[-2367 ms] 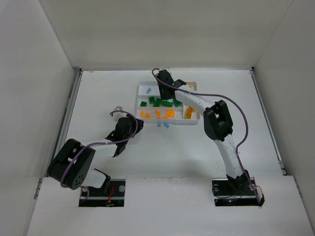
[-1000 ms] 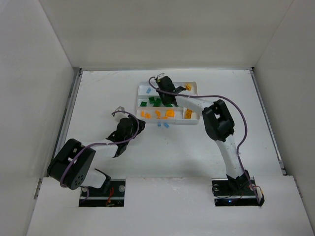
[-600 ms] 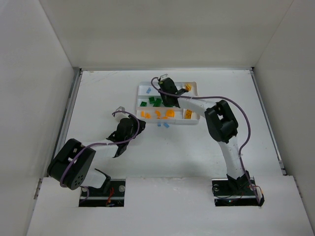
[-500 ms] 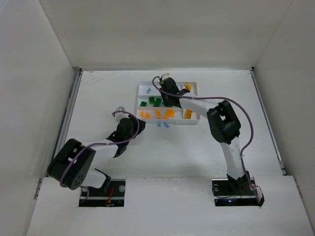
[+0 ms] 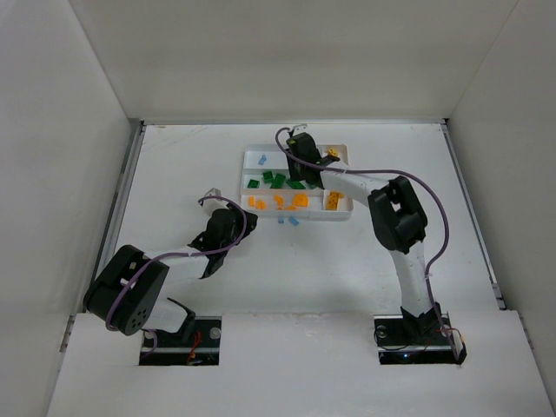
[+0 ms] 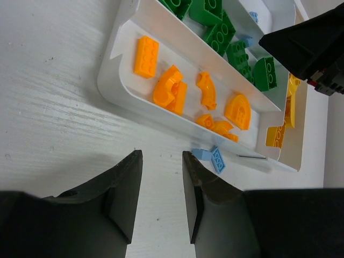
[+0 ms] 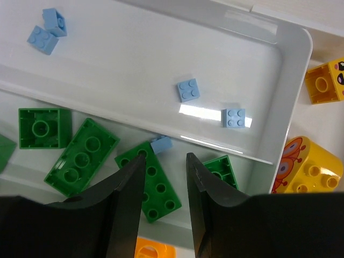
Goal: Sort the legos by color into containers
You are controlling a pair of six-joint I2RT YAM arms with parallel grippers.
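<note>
The white tray (image 5: 246, 178) holds light blue legos (image 7: 188, 90) in the far slot, green legos (image 7: 80, 157) in the middle slot and orange legos (image 6: 171, 91) in the near slot. Yellow legos (image 7: 303, 166) lie in the end slot. One light blue brick (image 7: 161, 143) lies in the green slot, against its far wall. My right gripper (image 7: 165, 161) is open and empty just above that slot; it also shows in the top view (image 5: 301, 161). Two light blue legos (image 6: 212, 157) lie on the table in front of the tray. My left gripper (image 6: 159, 158) is open and empty, low over the table short of them.
White walls close in the table on the left, back and right. The right arm's black wrist (image 6: 312, 48) hangs over the tray's far side. The tray's near rim (image 6: 115, 86) stands between the left gripper and the orange legos.
The right wrist has turned and shifted slightly right above the tray. The left arm has not moved.
</note>
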